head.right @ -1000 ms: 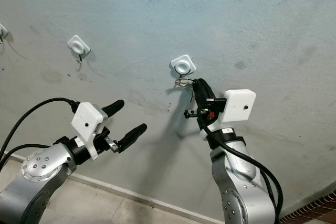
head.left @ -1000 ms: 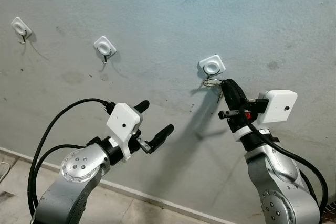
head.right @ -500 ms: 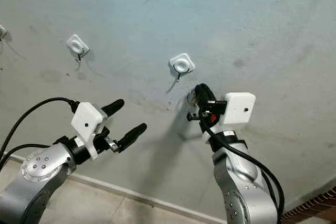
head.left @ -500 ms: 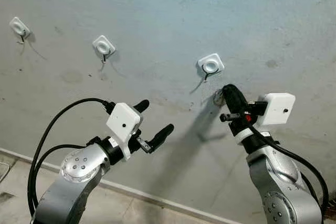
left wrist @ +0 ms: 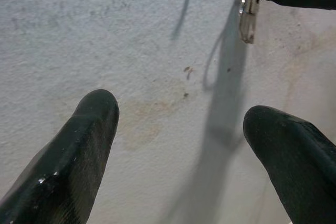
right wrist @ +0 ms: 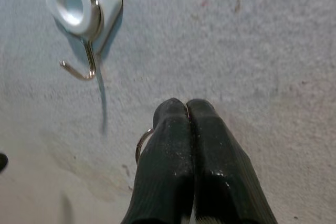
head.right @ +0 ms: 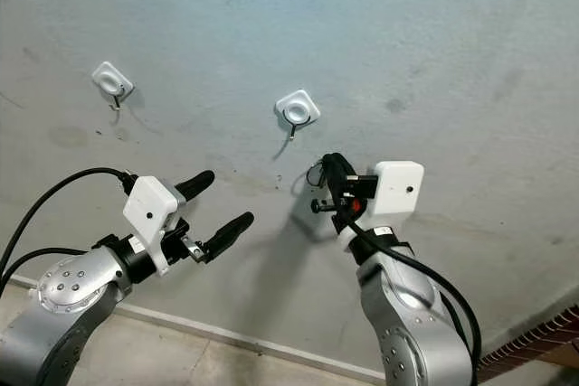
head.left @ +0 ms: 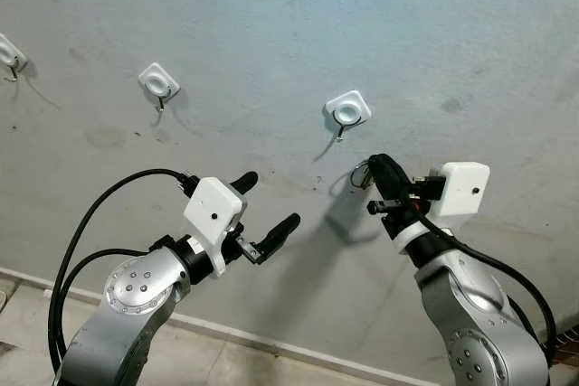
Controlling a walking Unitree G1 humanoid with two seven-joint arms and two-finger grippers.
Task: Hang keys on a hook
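The right claw (head.left: pixel 378 169) was clenched on the keys (head.left: pixel 363 174), its two black fingers (right wrist: pixel 189 145) pressed together with a metal ring curving out beside them. It hovered close to the grey wall (head.left: pixel 434 33), just below the nearest hook (head.left: pixel 347 110), and the keys hung apart from that hook's bare wire prong. Two more white hooks (head.left: pixel 158 84) sat farther along the wall toward the robot's left. The left claw (head.left: pixel 264 207) was raised lower down, its fingers spread wide and holding nothing.
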